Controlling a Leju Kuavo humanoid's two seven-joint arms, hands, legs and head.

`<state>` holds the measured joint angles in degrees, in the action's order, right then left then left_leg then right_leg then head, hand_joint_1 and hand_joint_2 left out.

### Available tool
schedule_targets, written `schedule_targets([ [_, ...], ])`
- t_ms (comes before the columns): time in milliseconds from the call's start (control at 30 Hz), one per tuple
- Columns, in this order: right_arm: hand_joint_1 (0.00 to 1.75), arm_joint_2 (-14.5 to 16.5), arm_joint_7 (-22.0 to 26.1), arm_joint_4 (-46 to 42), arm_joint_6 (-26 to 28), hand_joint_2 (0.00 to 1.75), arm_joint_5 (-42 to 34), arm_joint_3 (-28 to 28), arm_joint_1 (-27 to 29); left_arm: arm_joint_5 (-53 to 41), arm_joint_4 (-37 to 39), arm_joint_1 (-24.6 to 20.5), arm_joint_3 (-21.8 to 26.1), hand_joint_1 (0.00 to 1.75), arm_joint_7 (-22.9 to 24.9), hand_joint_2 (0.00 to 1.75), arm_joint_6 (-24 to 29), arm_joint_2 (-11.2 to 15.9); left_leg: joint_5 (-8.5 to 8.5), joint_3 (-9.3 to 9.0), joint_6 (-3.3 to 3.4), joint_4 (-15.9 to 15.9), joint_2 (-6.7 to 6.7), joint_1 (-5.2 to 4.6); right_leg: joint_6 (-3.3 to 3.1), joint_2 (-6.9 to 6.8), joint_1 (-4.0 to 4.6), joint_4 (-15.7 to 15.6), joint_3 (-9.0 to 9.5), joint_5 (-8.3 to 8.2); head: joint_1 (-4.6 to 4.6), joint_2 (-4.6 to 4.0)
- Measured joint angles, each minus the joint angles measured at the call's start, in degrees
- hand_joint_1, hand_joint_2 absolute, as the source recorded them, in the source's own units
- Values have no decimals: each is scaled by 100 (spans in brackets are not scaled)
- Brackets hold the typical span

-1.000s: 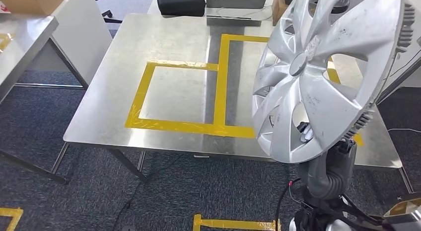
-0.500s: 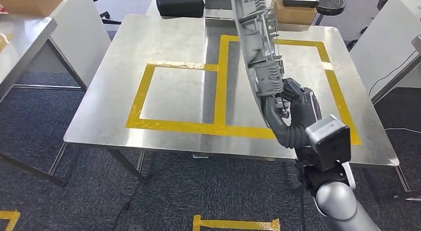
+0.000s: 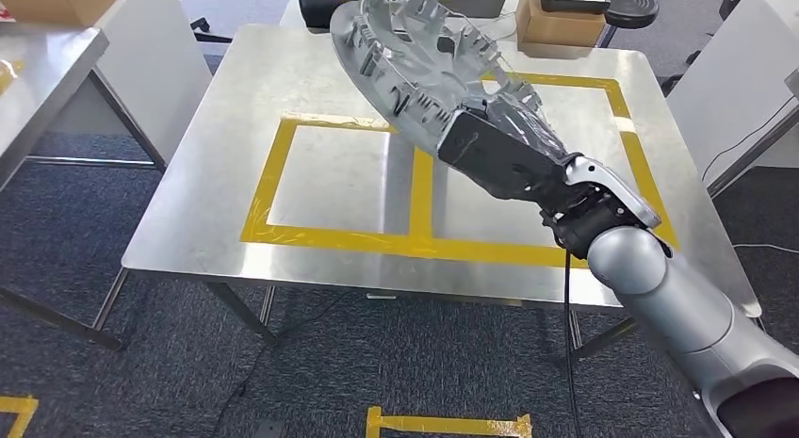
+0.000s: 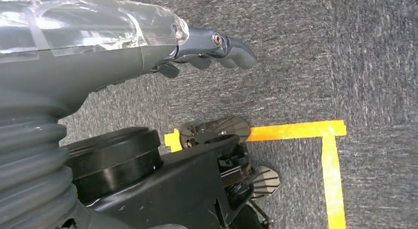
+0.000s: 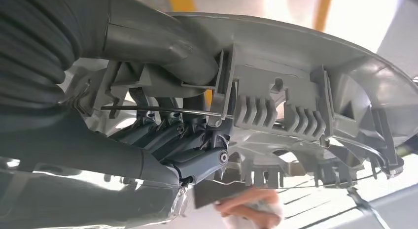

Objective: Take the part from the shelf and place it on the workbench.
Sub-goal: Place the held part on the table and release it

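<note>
Right hand (image 3: 504, 160) clamped on the hubcap (image 3: 415, 66) rim, carrying it tilted, back face up, above the workbench (image 3: 217, 174); left hand (image 4: 212, 49) hangs empty, fingers curled; pickup evidently done, set-down outstanding.

Dark blue-grey carpet floor (image 3: 396, 363) bears yellow tape marks (image 3: 448, 424). A second steel table (image 3: 33, 75) stands at left, well apart. A white partition panel (image 3: 155, 56) stands beside it. Cardboard boxes (image 3: 556, 28) and a black case (image 3: 316, 9) lie beyond.
</note>
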<state>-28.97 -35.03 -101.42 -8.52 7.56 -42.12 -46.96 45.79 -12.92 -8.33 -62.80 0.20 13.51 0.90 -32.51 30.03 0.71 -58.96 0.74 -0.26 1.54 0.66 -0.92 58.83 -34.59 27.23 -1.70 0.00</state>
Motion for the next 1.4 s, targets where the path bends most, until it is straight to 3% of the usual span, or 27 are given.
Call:
schedule_targets([
  [300,175,-418,-446,933,-264,175,198,-533,-407,-139,0,-58,-73,0,104,175,-44,1,0,6,0,-1,-62,-1,1,-27,0,-14,2,0,-6,0],
  [433,175,-535,-495,1389,-640,175,714,-717,-478,-238,0,-99,-135,0,156,175,-57,-1,0,11,0,-1,-90,-1,1,-44,0,-16,4,1,-6,0],
  [600,175,-592,-503,1801,-918,175,1199,-793,-458,-286,0,-112,-184,0,201,175,-66,-1,1,12,1,-1,-91,-2,1,-45,0,-17,5,1,-7,0],
  [1100,175,-613,-503,2119,-1032,175,1288,-901,-288,-409,0,-118,-225,0,100,175,-141,-13,1,10,1,-1,-87,-1,2,-44,1,-17,5,1,-5,0],
  [1200,44,-614,-503,2162,-1031,44,1287,-926,-286,-437,0,-118,-240,0,73,175,-152,-14,2,8,1,-1,-86,-1,2,-44,1,-17,5,1,-5,0],
  [1233,0,-617,-503,2171,-1028,0,1285,-930,-285,-455,0,-118,-246,0,55,131,-152,-14,2,7,1,-1,-86,-1,2,-43,1,-17,6,1,-5,0],
  [1333,0,-641,-503,2178,-1010,0,1260,-931,-287,-483,0,-118,-277,0,16,0,-142,-14,2,5,1,-1,-86,-1,2,-43,1,-17,8,1,-7,0],
  [1400,0,-655,-502,2178,-993,0,1235,-931,-287,-478,0,-119,-284,0,14,0,-130,-14,2,4,1,-1,-86,-1,2,-43,1,-17,9,1,-7,0],
])
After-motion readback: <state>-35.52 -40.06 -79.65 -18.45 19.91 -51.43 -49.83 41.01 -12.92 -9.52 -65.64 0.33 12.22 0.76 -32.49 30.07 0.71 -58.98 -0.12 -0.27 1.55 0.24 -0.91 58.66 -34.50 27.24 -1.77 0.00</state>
